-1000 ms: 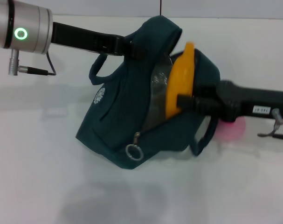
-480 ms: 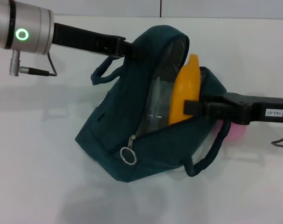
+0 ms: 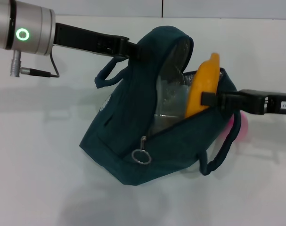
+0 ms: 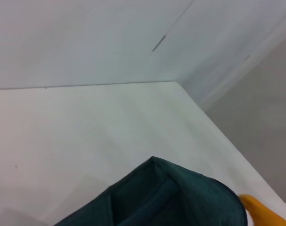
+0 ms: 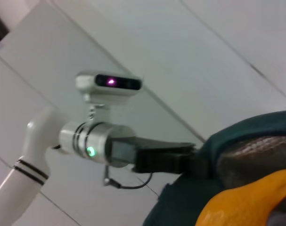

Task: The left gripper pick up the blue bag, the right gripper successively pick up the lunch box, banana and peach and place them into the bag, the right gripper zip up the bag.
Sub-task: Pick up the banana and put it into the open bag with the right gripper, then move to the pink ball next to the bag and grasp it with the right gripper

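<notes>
- Two black two-fingered end effectors were at work over the white tabletop (image 3: 39,179), one on each side of the dark teal-blue fabric bag (image 3: 128,136).
- The left end effector (image 3: 129,49), on its black arm with the silver, green-lit wrist, was pinching the bag's upper edge, holding that side lifted while the bag's base rested on the tabletop below it.
- The bag's mouth gaped open between the two end effectors, its silver foil lining (image 3: 173,77) showing.
- The right end effector (image 3: 205,98), reaching in from the bag's far side, was pressed onto the long curved yellow-orange banana (image 3: 201,89), which stood nearly upright in the bag's mouth, its upper end above the rim.
- A clear plastic lunch box (image 3: 168,113) lay inside the bag, just beside the banana, on the side toward the left end effector.
- The round pink peach (image 3: 242,126) sat on the tabletop under the right arm, mostly hidden behind the bag and its loop handle (image 3: 223,150).
- The zipper's metal ring pull (image 3: 143,156) hung at the bag's front, below both end effectors.
</notes>
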`<state>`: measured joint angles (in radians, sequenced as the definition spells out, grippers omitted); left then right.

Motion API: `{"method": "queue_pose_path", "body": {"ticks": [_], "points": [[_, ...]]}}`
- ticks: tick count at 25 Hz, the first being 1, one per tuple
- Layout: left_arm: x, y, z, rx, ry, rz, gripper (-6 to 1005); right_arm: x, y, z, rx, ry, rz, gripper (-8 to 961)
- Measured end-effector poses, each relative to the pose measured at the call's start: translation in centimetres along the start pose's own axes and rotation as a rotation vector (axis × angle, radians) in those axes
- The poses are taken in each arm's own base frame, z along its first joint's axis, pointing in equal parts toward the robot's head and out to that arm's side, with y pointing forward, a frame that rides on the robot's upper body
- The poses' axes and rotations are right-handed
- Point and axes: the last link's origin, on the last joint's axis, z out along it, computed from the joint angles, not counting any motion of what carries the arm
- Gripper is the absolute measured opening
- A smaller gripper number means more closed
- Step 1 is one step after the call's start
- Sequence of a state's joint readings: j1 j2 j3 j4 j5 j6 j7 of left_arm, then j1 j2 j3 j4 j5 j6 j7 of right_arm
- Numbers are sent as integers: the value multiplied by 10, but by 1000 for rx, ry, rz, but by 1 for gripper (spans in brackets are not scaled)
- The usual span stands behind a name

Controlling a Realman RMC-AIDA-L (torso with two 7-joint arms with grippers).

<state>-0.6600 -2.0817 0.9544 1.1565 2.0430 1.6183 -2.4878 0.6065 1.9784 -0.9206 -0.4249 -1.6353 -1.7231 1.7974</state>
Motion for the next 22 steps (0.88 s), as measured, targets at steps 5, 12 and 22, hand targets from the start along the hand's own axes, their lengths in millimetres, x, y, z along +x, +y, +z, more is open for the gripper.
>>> {"method": "queue_pose_path", "body": {"ticks": [5,12,22], "points": [[0,1,0,-4,-5,0,56,-9,1,3,0,23,4,444],[-1,0,0,-3,-5,-4,56,-27,4,-16,23,-14,-39,668],[-4,-3,1,-6,-3,-24,56,-57,54,-93,232,22,-449,663]]}}
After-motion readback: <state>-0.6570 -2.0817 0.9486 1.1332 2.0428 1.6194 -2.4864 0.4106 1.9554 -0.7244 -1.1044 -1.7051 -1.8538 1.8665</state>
